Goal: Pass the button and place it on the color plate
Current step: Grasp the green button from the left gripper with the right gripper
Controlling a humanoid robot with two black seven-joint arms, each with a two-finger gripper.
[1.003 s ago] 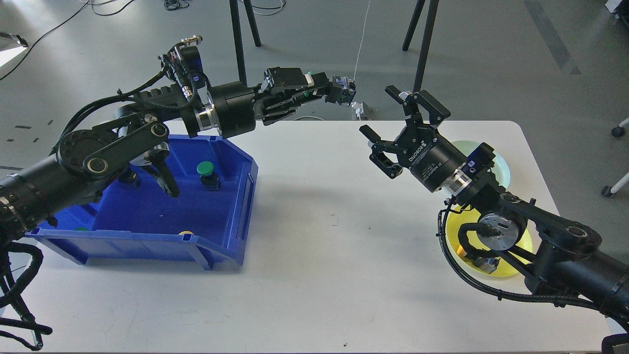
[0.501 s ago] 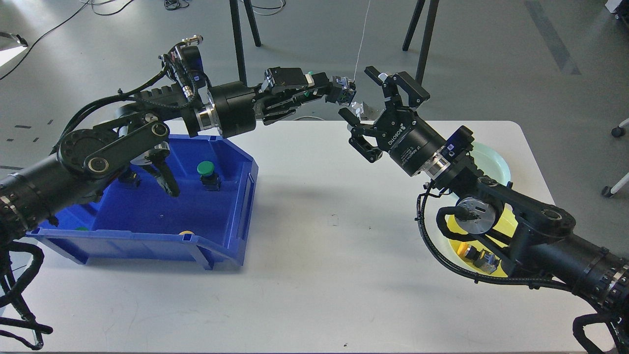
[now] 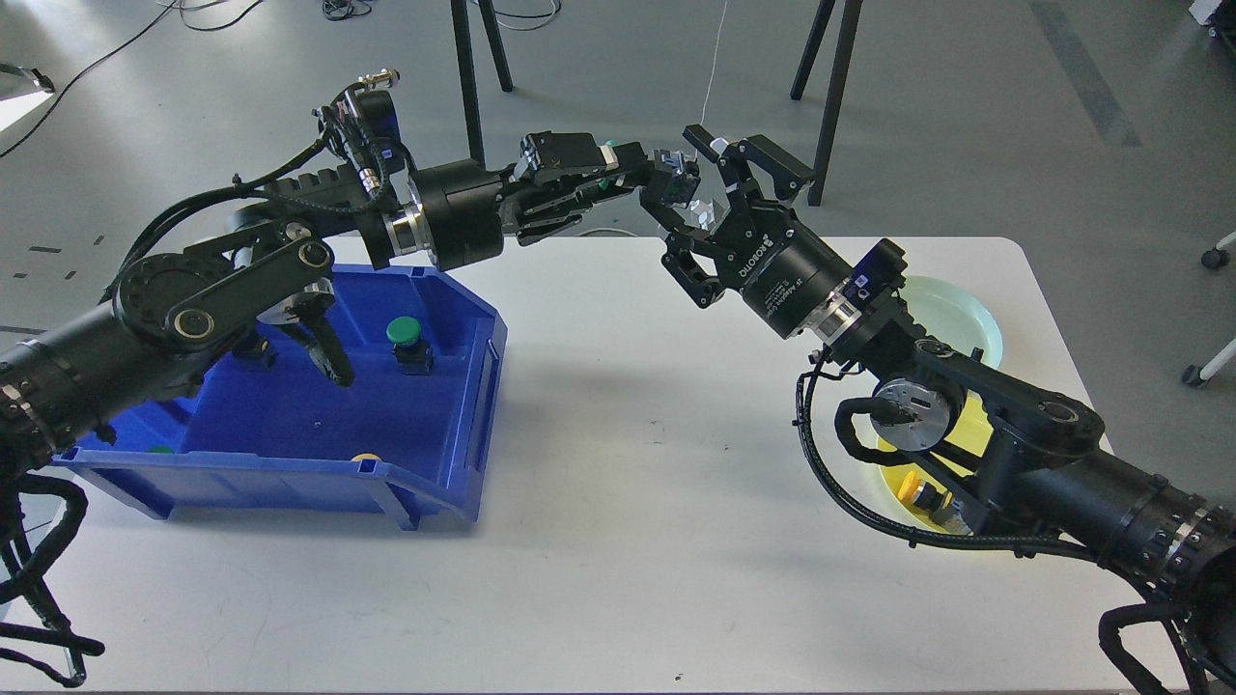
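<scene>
Head view: the handover of the button (image 3: 681, 183) between my two grippers, above the far edge of the table (image 3: 618, 541).

Left gripper (image 3: 608, 184) grips the button at its fingertips, past the blue bin (image 3: 319, 434). Right gripper (image 3: 710, 188) has its fingers spread wide around the button, not clamped yet. I judge the next move is to close the right fingers firmly, then release the left, and carry the button to a color plate (image 3: 966, 319) near the right arm.

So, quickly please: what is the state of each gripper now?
Left gripper: shut on a green button, held above the table.
Right gripper: open, fingers around that button, not yet closed.
</scene>
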